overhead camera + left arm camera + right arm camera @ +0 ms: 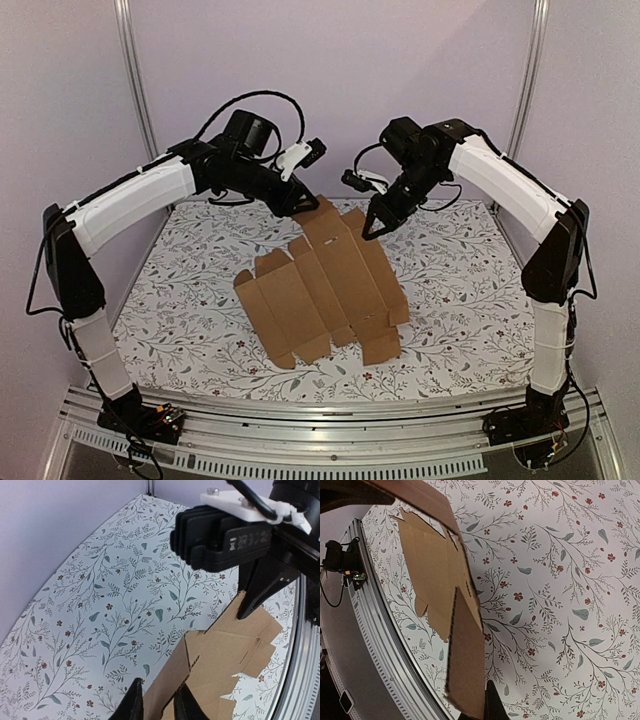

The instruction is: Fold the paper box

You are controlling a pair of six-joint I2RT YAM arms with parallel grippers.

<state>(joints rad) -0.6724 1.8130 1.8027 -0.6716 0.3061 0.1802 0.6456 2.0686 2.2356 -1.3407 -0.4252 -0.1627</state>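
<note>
The paper box (320, 290) is held up at a slope over the table, its far flap between the left gripper's closing fingers; whether the right gripper (372, 228) grasps, I cannot tell; most folding remains.

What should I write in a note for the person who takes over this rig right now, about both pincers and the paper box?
left pincer: closing on a raised far flap of the paper box.
right pincer: at the far right flap; one finger lies against it, the other is hidden, so the grip is unsure.
The paper box is an open sheet held up at a slope over the table, its far end lifted.
Done: far edge lifted. Left: all the folding.
</note>
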